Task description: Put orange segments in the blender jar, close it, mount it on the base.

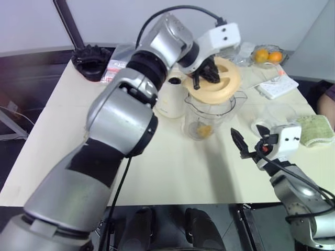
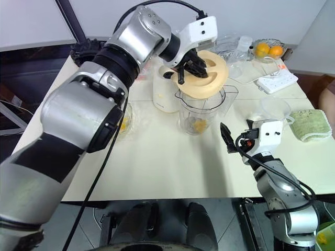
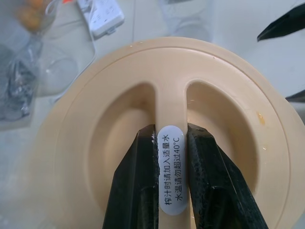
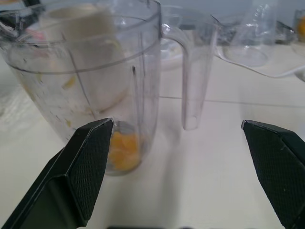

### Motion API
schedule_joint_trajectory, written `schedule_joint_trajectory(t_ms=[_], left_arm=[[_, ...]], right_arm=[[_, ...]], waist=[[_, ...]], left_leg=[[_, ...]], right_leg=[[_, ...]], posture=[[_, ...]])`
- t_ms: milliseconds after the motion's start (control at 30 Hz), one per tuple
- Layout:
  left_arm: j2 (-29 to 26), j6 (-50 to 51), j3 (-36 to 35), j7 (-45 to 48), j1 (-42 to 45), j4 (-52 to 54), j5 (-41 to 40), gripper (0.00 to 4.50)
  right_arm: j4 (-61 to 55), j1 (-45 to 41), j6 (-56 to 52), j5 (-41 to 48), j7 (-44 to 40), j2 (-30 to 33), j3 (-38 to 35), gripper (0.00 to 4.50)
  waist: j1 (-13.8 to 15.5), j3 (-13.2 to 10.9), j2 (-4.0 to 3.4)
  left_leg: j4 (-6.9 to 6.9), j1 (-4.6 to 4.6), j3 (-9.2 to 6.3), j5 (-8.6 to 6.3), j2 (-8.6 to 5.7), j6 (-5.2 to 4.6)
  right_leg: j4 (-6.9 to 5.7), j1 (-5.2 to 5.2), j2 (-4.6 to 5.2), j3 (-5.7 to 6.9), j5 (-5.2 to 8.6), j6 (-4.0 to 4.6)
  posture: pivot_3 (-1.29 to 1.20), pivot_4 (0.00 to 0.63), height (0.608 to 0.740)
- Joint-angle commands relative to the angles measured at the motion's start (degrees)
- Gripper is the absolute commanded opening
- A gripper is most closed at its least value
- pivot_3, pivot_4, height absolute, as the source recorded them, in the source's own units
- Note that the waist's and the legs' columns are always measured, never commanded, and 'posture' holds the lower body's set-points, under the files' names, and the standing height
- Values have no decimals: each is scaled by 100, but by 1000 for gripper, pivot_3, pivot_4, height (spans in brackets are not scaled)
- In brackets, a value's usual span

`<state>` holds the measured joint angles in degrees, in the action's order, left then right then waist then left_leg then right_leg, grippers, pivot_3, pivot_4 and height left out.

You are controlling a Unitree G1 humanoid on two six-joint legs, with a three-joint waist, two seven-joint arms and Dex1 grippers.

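Left pincer [image 1: 205,76] clenches our lid [image 1: 226,83] above the blender jar [image 1: 207,117], upper centre; right pincer [image 1: 246,149] released; next we seat it squarely.

Clear plastic blender jar [image 4: 95,81], matt lid [image 3: 162,109]

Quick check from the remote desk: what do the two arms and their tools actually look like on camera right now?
Both arms have silver-grey shells with black joint bands. Each wrist ends in a white boxy housing carrying the left tool and right tool, each two black wedge-shaped fingers with textured inner pads. Black cables run along both arms.
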<state>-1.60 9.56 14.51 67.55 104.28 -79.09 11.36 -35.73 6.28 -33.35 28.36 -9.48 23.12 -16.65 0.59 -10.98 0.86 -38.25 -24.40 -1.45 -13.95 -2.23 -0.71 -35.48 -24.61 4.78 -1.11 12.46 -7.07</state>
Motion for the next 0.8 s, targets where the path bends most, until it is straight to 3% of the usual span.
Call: schedule_joint_trajectory(t_ms=[33,500,800], left_arm=[[68,-14,-136,-32,150,58,99,247],[421,210,-37,-361,-326,-5,546,247],[482,264,221,-476,-707,-26,897,247]], right_arm=[[-295,52,156,-85,43,-97,-2,4500],[-373,225,252,-257,153,-375,-13,4500],[17,-182,364,-538,207,-511,247,4500]], waist=[[-2,0,0],[6,2,-3],[4,18,2]], left_leg=[[0,0,0,0,1,0],[-1,6,0,0,-1,0],[-1,40,-2,0,1,0]], right_leg=[[0,0,-1,0,0,0],[-2,6,-1,-1,0,0],[0,40,-1,0,0,1]], posture=[[0,150,740],[0,150,740],[0,150,740]])
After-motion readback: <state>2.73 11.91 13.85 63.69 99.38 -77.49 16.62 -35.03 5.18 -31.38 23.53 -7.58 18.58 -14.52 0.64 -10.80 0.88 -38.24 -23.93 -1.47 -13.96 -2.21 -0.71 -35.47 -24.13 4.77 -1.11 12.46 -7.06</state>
